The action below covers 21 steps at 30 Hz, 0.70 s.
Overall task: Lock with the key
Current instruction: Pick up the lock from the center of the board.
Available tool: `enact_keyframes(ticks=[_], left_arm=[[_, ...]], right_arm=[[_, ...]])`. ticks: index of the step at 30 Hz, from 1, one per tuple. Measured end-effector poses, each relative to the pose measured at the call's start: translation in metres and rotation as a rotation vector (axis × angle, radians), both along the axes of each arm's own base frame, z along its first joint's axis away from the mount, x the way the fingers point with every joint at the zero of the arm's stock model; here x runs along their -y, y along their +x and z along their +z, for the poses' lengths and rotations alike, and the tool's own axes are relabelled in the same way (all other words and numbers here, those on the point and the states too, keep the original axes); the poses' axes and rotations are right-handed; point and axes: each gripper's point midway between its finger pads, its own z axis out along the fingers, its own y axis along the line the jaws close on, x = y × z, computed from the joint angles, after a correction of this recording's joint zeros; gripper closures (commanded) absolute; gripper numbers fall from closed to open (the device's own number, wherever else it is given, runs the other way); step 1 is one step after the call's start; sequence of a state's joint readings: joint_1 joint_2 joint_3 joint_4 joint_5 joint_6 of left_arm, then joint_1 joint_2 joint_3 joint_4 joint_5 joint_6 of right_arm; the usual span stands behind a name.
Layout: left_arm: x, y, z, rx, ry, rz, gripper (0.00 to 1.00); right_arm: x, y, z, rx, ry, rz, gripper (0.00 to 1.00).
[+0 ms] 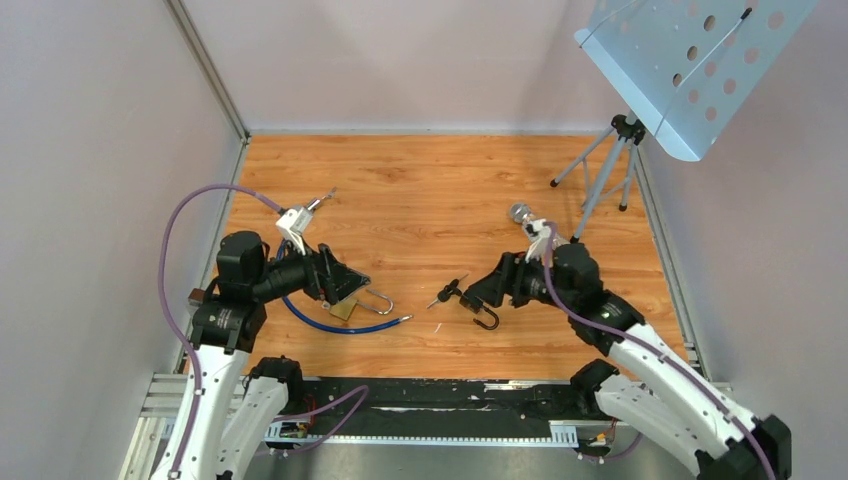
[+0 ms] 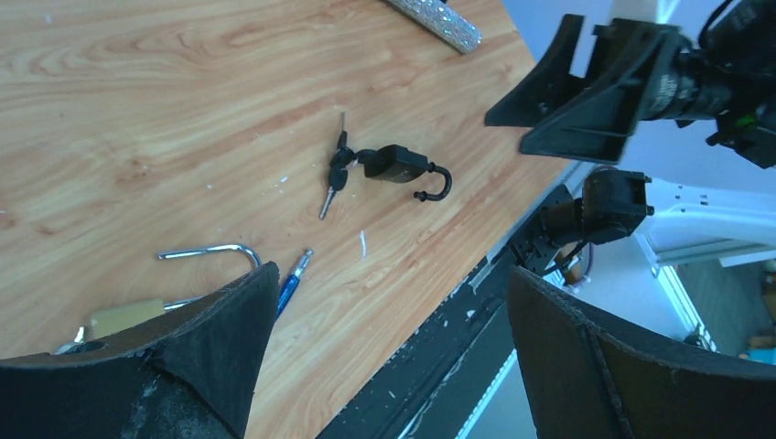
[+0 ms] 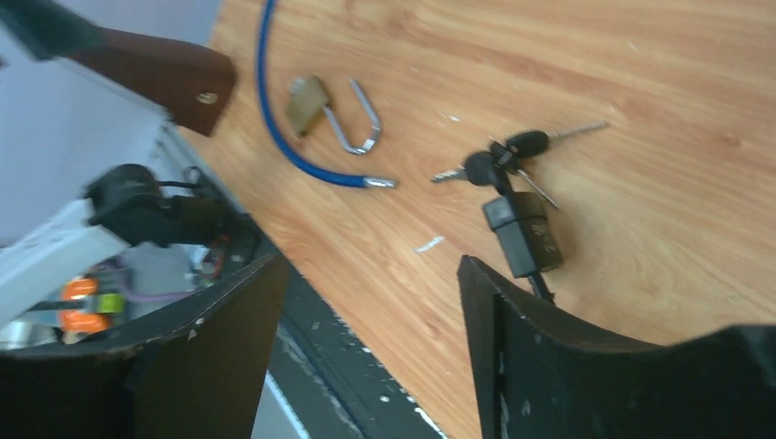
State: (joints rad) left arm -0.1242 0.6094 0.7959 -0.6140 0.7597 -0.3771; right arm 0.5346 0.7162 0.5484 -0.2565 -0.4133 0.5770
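While right end effector (image 3: 371,274) gapes | black padlock (image 3: 528,240) just beside it

in the top view the left hand (image 1: 342,283) covered part of the brass padlock (image 1: 346,309), leaving its shackle and most of its body, and hid a stretch of the blue cable (image 1: 338,329). the right hand (image 1: 478,290) overlapped the body of the black padlock (image 1: 474,304), and the keys (image 1: 448,292) beside it were too small to count. the music stand (image 1: 690,60) ran off the top edge. from the left wrist, the brass padlock's body sat half behind a finger (image 2: 183,357), and a glittery stick (image 2: 439,22) was cut by the top edge. the right wrist view was soft; the black padlock's shackle lay behind a finger (image 3: 586,366), and a brown block (image 3: 156,78) could not be identified.
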Motion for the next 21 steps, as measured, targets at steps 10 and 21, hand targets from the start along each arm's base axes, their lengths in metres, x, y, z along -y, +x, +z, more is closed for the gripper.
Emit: enact_keyframes(ticks=[10, 21], left_arm=[[0.004, -0.004, -0.012, -0.026, -0.020, -0.018, 0.00], [0.012, 0.005, -0.016, -0.089, -0.051, -0.060, 0.00]], right_arm=[[0.008, 0.014, -0.094, -0.058, -0.326, -0.072, 0.19], [0.004, 0.017, -0.144, -0.110, -0.479, 0.015, 0.49]])
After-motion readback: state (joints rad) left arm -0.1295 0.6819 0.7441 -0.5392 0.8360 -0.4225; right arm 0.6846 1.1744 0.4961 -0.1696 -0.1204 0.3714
